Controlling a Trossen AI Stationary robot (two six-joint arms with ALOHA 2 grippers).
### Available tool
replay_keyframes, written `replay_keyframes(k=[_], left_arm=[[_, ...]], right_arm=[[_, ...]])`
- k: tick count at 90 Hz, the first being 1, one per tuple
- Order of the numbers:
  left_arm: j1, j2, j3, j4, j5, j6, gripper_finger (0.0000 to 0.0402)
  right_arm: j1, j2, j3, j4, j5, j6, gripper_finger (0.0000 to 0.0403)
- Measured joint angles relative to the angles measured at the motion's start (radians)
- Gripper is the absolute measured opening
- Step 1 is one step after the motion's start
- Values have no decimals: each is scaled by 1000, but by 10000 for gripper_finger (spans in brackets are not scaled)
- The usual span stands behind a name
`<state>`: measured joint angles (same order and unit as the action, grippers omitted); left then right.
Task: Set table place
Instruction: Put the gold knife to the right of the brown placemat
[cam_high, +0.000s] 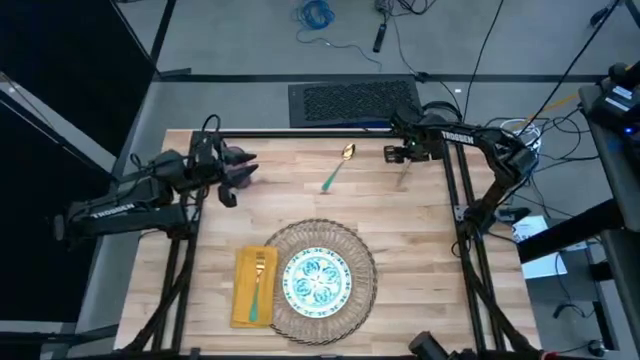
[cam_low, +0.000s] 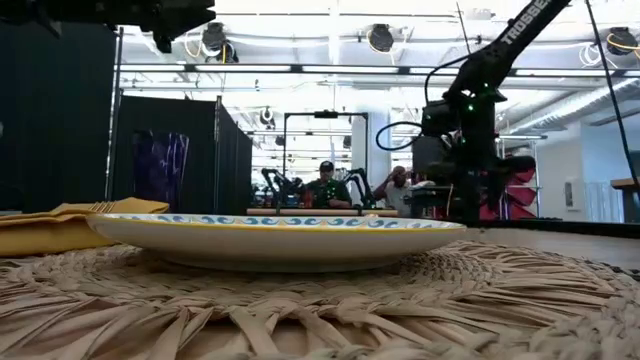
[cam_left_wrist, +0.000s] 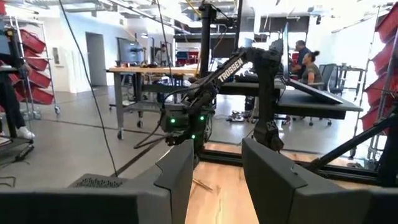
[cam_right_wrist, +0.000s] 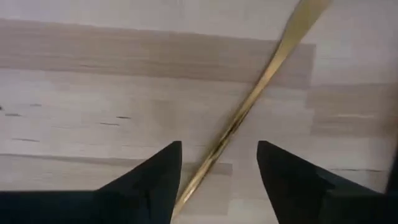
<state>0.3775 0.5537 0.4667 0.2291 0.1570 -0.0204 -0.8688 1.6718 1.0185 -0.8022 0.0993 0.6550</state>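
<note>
High view: table (cam_high: 420, 250) of light planks. Round woven mat (cam_high: 352, 245) near the front edge, centre. Small white plate (cam_high: 317, 280) with teal pattern on the mat. Yellow napkin (cam_high: 243, 290) just beside the mat on the left arm's side, touching or slightly overlapping its rim. Fork (cam_high: 258, 285) on the napkin, teal handle toward the front edge.

Spoon (cam_high: 338, 168) alone on bare wood at the far side, gold bowl toward the back edge, teal handle angled toward the mat. Well apart from the mat and between the two grippers.

Right gripper (cam_high: 400, 155) low at the far right part of the table, just beside the spoon's bowl end, not touching it. Thin gold utensil (cam_high: 403, 178) on the wood right by this gripper; kind not discernible.

Right wrist view: right gripper (cam_right_wrist: 217, 149) spread wide, nothing clamped. Thin gold utensil (cam_right_wrist: 261, 93) flat on the planks, running diagonally through the gap between the fingers (cam_right_wrist: 155, 180), no contact visible.

Left gripper (cam_high: 245, 170) raised over the far left part of the table, pointing toward the spoon, well apart from it. Left wrist view: left gripper (cam_left_wrist: 217, 144) parted, empty.

Low view: plate (cam_low: 280, 235) on mat (cam_low: 400, 300), napkin (cam_low: 40, 235) beside.
</note>
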Motion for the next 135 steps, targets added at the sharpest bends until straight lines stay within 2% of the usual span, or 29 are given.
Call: replay_keyframes(k=[50, 84, 125, 135], left_arm=[[0, -33, 0, 1, 15, -1, 121], [0, -40, 0, 0, 15, -2, 121], [0, -48, 0, 0, 21, -12, 121], [0, -48, 0, 0, 22, -12, 121]], right_arm=[[7, 0, -88, 90, -27, 17, 145], [7, 0, -88, 88, -27, -1, 90], [7, -5, -144, 145, -45, -10, 83], [7, -5, -145, 146, -47, -25, 68]])
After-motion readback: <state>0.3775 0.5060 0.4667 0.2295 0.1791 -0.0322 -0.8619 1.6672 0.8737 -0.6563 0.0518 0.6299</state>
